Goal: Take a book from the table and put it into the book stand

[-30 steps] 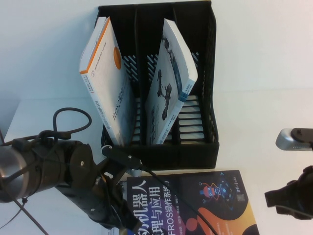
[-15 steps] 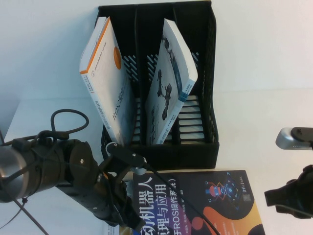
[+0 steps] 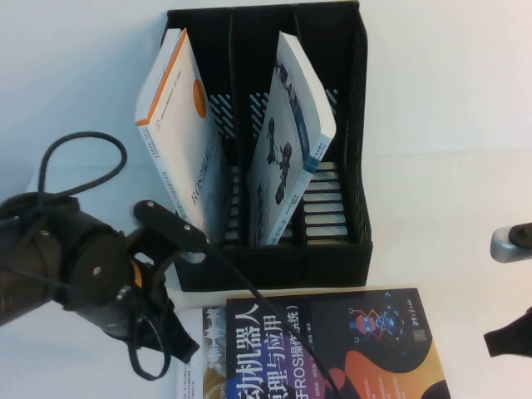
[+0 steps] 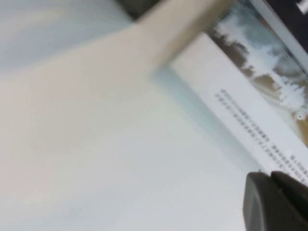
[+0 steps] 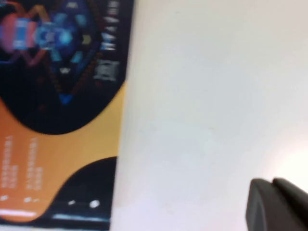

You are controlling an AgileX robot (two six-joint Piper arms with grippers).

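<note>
The left gripper (image 4: pixel 274 202) shows only as a dark tip in its wrist view, over the bare white table (image 4: pixel 96 159) and just beside the pale edge of a flat-lying book; whether it is open or closed cannot be told, and nothing is seen in its grasp. In the high view the left arm (image 3: pixel 83 266) sits bent at the lower left, its bulky black joints and a looped cable over the table, close to the near left corner of the book stand (image 3: pixel 349 125). The right gripper (image 5: pixel 276 204) likewise appears only as a dark tip above the table, near the right edge of the dark book (image 5: pixel 57 96); its opening cannot be told either. The right arm barely enters the high view at the far right edge, low and well apart from the stand.

The book (image 3: pixel 287 141) stands tilted in the middle compartment of the stand, leaning with its top toward the right. A thick white book (image 3: pixel 179 133) with an orange band leans in the left compartment. The dark book lies flat in front of the stand.
</note>
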